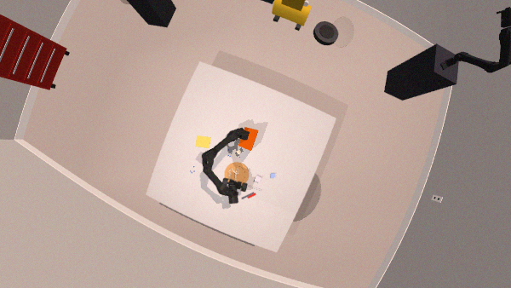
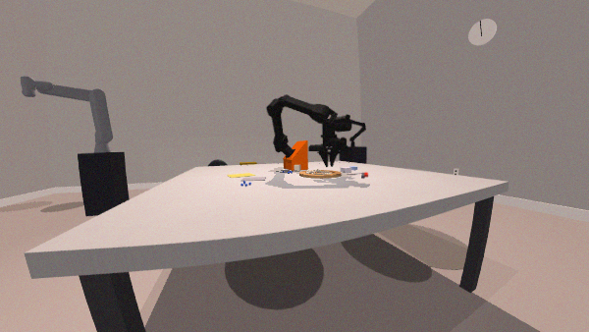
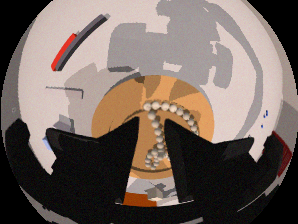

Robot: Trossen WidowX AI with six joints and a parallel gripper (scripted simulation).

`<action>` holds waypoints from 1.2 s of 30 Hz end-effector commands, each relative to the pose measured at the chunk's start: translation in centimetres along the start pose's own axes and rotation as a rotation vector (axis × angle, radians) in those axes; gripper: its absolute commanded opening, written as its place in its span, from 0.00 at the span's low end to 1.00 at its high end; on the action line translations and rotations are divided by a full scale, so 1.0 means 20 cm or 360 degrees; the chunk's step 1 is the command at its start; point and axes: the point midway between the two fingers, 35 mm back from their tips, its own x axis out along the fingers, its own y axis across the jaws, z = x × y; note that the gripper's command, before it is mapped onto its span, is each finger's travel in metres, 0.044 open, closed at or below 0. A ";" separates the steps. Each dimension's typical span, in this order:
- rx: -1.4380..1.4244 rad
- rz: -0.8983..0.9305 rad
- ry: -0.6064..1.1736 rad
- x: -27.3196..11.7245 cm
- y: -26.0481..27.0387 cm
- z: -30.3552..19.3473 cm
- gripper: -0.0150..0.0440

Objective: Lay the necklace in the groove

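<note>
The round wooden bead board [image 1: 245, 168] [image 2: 321, 176] [image 3: 104, 118] lies flat on the white table, with a thin dark circular groove. The pearl bead necklace [image 1: 233, 172] [image 3: 173, 108] lies on it: in the wrist view one strand curves over to the right, another runs down the middle, and beads bunch near the lower groove. Part of it is hidden behind the right finger. My gripper [image 2: 329, 165] [image 3: 152, 121] points down above the board, partly open, with a narrow gap and nothing held between the fingertips. Beads show beyond the gap, below the tips.
An orange block [image 1: 251, 140] [image 2: 300, 158] stands at the arm's base. A red-and-dark bar [image 1: 251, 195] [image 3: 63, 52], a pale block [image 1: 258, 179] and a blue block [image 1: 272, 175] lie near the board. A yellow sheet [image 1: 203, 141] [image 2: 240, 175] and small blue bits [image 1: 192, 169] lie farther off.
</note>
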 end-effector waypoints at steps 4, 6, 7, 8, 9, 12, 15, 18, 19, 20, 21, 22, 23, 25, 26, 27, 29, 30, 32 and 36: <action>-0.0007 -0.0010 0.0013 0.07 -0.01 -0.01 0.46; -0.0008 -0.0011 0.0015 0.08 -0.01 -0.01 0.46; -0.0008 -0.0011 0.0016 0.09 -0.01 -0.01 0.46; -0.0008 -0.0012 0.0016 0.10 -0.01 -0.01 0.46; -0.0009 -0.0012 0.0017 0.11 -0.01 -0.02 0.46; -0.0009 -0.0014 0.0019 0.13 -0.01 -0.02 0.46; -0.0010 -0.0015 0.0021 0.14 -0.01 -0.02 0.46; -0.0010 -0.0015 0.0021 0.14 -0.01 -0.02 0.46; -0.0010 -0.0015 0.0021 0.14 -0.01 -0.02 0.46; -0.0002 -0.0007 0.0017 0.13 -0.01 -0.01 0.41; -0.0002 -0.0007 0.0017 0.13 -0.01 -0.01 0.37; -0.0002 -0.0007 0.0017 0.13 -0.01 -0.01 0.32; -0.0002 -0.0007 0.0017 0.13 -0.01 -0.01 0.28; -0.0002 -0.0007 0.0017 0.13 -0.01 -0.01 0.25; -0.0002 -0.0007 0.0017 0.13 -0.01 -0.01 0.25; -0.0002 -0.0007 0.0017 0.13 -0.01 -0.01 0.25; -0.0002 -0.0007 0.0017 0.13 -0.01 -0.01 0.25; -0.0002 -0.0007 0.0017 0.13 -0.01 -0.01 0.25; -0.0002 -0.0007 0.0017 0.13 -0.01 -0.01 0.25; -0.0002 -0.0007 0.0017 0.13 -0.01 -0.01 0.25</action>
